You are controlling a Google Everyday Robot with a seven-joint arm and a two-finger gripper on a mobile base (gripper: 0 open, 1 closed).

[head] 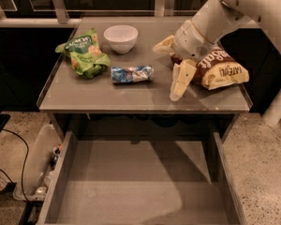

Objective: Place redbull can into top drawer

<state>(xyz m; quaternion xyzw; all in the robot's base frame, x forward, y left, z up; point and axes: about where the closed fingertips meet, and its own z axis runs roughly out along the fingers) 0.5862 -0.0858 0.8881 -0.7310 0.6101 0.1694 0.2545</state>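
1. Table (107, 95) is carrying everything; drawer (131, 191) is standing pulled out below its front edge.
2. Gripper (165, 72) is hovering over the table's right side, fingers spread, pinching nothing, beside the chip bag (222, 69).
3. Green bag (84, 55) is lying at left; bowl (121, 37) is sitting behind.
4. Can (132, 74) is lying on its side mid-table, between green bag and gripper, not touching the gripper.

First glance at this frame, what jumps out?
The big white arm at upper right, with its gripper low over the right side of the table, just in front of a brown chip bag. Next, the top drawer, pulled wide open below the table top. Last, the redbull can lying on its side mid-table, left of the gripper and apart from it.
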